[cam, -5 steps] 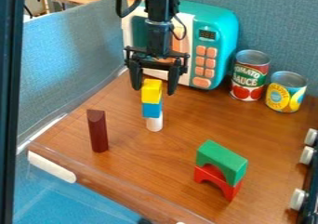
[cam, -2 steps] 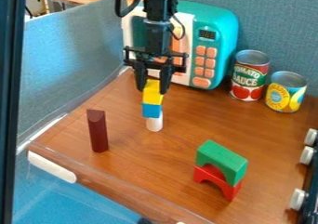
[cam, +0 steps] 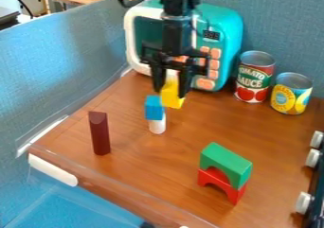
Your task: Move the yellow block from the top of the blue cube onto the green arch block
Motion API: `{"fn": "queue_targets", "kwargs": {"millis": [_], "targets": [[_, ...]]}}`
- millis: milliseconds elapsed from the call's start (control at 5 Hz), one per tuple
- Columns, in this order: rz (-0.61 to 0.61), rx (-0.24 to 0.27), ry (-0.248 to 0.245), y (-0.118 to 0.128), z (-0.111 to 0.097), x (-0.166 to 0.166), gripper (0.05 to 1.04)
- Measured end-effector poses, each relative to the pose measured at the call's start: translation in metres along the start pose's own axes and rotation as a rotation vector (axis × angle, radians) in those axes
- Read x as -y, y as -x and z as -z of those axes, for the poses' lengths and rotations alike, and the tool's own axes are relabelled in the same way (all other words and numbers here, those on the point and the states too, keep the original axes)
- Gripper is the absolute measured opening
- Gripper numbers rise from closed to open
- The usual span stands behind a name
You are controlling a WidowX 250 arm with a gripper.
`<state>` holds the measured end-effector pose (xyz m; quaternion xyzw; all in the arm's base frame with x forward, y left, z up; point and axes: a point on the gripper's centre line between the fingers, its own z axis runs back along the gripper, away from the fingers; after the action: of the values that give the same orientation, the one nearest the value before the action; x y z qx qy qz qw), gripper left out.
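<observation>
Near the camera, a white bar [cam: 53, 170] along the lower-left front edge of the brown wooden surface [cam: 145, 163]; at the right border, a row of pale knobs [cam: 303, 202]. Toward the lower right, a green arched block [cam: 228, 160] stacked on a red arch [cam: 215, 177]. Farther back on the left, a dark red block [cam: 99, 135], upright, with a slanted top face. Near the middle, a short white cylinder [cam: 157, 126], upright, with a blue block [cam: 154, 108] on top of it. Just beside the blue block, on its right in the view, a yellow block [cam: 171, 98], slightly tilted and held clear of the surface, with the black gripper [cam: 171, 91] closed around it; impossible to tell whether in contact with the blue block. Farther to the right, a tomato sauce can [cam: 255, 78] and a yellow-labelled can [cam: 292, 95], both upright and close together. Behind the gripper, a teal toy microwave [cam: 226, 28] with a white front and orange buttons; at the very back, a blue-grey panel [cam: 278, 23].
</observation>
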<state>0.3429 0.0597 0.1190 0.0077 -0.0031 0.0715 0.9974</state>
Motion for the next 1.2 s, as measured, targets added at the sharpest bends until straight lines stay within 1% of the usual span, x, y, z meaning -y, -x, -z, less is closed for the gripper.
{"fn": "queue_targets", "kwargs": {"millis": [200, 400, 600, 800, 1000, 1200], "targets": [[0.111, -0.008, -0.031, 0.005, -0.003, 0.032, 0.524], [0.197, -0.015, -0.03, 0.009, -0.002, 0.057, 0.524], [0.271, -0.03, -0.045, 0.015, 0.003, 0.077, 0.524], [0.332, -0.078, -0.021, 0.033, 0.017, 0.097, 0.524], [0.333, -0.085, 0.009, 0.043, 0.018, 0.101, 0.524], [0.352, -0.07, 0.023, 0.053, 0.008, 0.111, 0.524]]}}
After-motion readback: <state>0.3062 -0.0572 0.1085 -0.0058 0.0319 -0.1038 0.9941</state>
